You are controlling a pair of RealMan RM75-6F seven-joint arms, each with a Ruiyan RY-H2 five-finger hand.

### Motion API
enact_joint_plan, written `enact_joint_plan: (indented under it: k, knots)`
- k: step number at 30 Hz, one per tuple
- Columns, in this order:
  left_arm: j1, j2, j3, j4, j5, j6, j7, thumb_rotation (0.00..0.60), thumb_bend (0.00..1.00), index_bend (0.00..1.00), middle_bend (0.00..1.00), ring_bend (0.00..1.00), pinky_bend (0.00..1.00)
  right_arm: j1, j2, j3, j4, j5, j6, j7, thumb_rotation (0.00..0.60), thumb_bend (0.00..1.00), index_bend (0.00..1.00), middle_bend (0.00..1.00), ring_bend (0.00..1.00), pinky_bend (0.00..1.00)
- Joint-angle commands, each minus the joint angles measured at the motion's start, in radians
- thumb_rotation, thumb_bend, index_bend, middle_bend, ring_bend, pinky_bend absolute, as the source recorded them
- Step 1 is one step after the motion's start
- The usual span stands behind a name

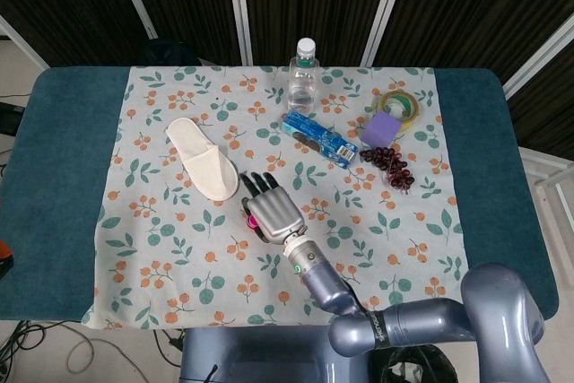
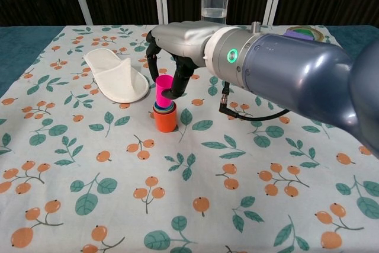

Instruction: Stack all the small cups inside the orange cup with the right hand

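Observation:
The orange cup (image 2: pixel 165 121) stands on the floral cloth with smaller cups nested in it, a blue rim showing. My right hand (image 2: pixel 177 42) hangs over it and pinches the pink cup (image 2: pixel 163 92), whose bottom sits in the mouth of the stack. In the head view the right hand (image 1: pixel 272 211) covers the cups; only a sliver of pink cup (image 1: pixel 246 223) shows at its left edge. A bit of my left hand shows at the left edge of the head view.
A white slipper (image 1: pixel 204 160) lies left of the stack. Behind are a water bottle (image 1: pixel 304 73), a blue packet (image 1: pixel 315 138), a purple block (image 1: pixel 383 129), a tape roll (image 1: pixel 401 104) and dark grapes.

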Motion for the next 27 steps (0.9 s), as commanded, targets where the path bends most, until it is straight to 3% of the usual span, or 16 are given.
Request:
enact_joint_plan:
  k: [1,21,24,27]
  knots:
    - [0.001,0.001,-0.001,-0.001,-0.003,0.0,-0.003,0.6,0.73,0.13,0.0,0.0,0.0,0.006,-0.009,0.003,0.012,0.006,0.005,-0.009,0.6,0.42,0.53,0.0,0.02,0.11]
    - [0.001,0.003,-0.003,0.0,-0.006,0.0,-0.007,0.6,0.73,0.13,0.0,0.0,0.0,0.019,-0.042,0.002,0.073,0.04,-0.015,-0.015,0.6,0.42,0.53,0.0,0.02,0.11]
    - [0.002,0.004,-0.003,0.0,-0.005,0.001,-0.007,0.6,0.73,0.13,0.0,0.0,0.0,0.018,-0.042,-0.004,0.072,0.04,-0.021,-0.016,0.6,0.42,0.5,0.0,0.02,0.11]
    - [0.002,0.004,-0.004,0.0,-0.006,0.003,-0.009,0.6,0.73,0.13,0.0,0.0,0.0,0.017,-0.038,-0.009,0.07,0.041,-0.027,-0.017,0.6,0.42,0.37,0.0,0.02,0.11]
